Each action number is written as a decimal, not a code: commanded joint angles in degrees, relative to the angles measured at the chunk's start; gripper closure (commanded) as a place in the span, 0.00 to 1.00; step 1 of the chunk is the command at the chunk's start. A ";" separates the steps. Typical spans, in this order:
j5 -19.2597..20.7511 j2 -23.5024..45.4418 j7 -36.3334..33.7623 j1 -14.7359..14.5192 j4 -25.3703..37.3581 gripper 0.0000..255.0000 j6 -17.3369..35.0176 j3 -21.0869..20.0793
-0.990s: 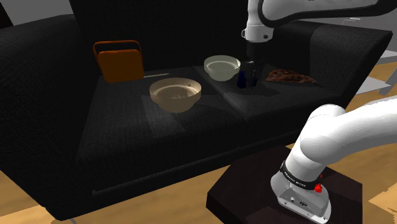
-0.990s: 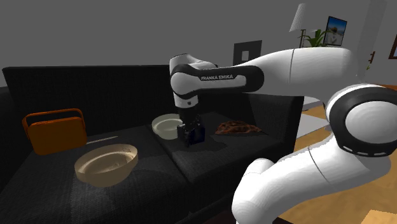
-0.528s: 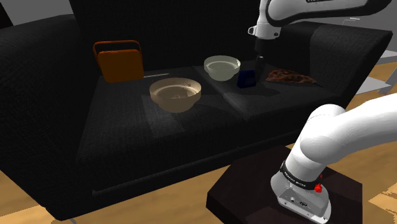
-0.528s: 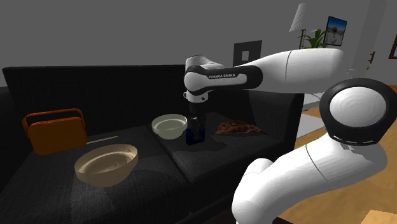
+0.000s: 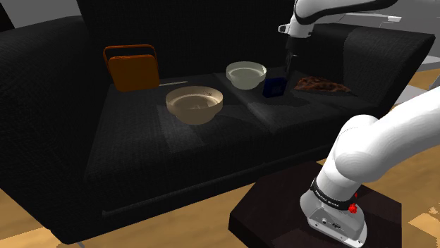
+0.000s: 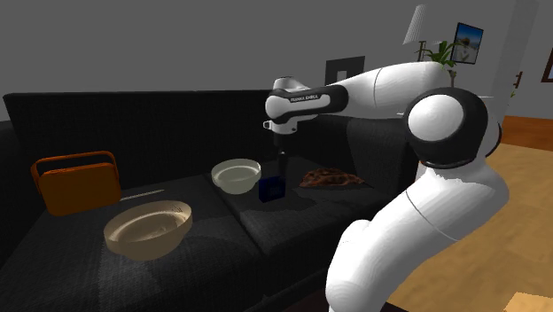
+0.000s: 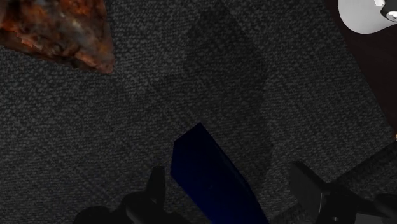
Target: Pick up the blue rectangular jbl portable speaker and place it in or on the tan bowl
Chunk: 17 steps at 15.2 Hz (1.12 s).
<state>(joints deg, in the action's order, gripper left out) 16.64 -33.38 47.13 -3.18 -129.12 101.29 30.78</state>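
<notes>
Poised over the small dark-blue rectangular speaker (image 5: 273, 87): the all-black two-finger gripper (image 5: 288, 72), pointing straight down, fingers (image 7: 308, 188) spread wide and clasping nothing. In the wrist view, straddling the speaker's narrow top edge, closer on one side than the other, with bare cushion showing in the wider gap. Speaker standing on the black woven sofa seat (image 5: 141, 141), just beside the pale round bowl (image 5: 246, 74) and near the flat reddish-brown crusty piece (image 5: 321, 85). Well apart toward the shoulder view's left, the tan round bowl (image 5: 194, 103), upright, mouth open upward. Between speaker and tan bowl, bare seat crossed by one cushion seam. Beyond the tan bowl, against the backrest, an orange box-shaped basket (image 5: 131, 69). In front of both bowls, broad open seat up to the front edge.
</notes>
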 commanded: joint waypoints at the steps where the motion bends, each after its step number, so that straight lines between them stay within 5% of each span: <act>1: -0.41 2.25 4.47 -1.13 2.10 0.00 1.23 2.79; 9: 0.33 2.90 4.33 -0.93 -3.10 0.00 7.11 4.25; 16: 0.33 2.89 4.32 -0.93 -3.10 0.00 7.10 4.25; 17: 0.33 2.89 4.32 -0.93 -3.10 1.00 7.10 4.25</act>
<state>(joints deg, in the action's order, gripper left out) 16.97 -30.49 51.46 -4.11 -132.21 108.39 35.02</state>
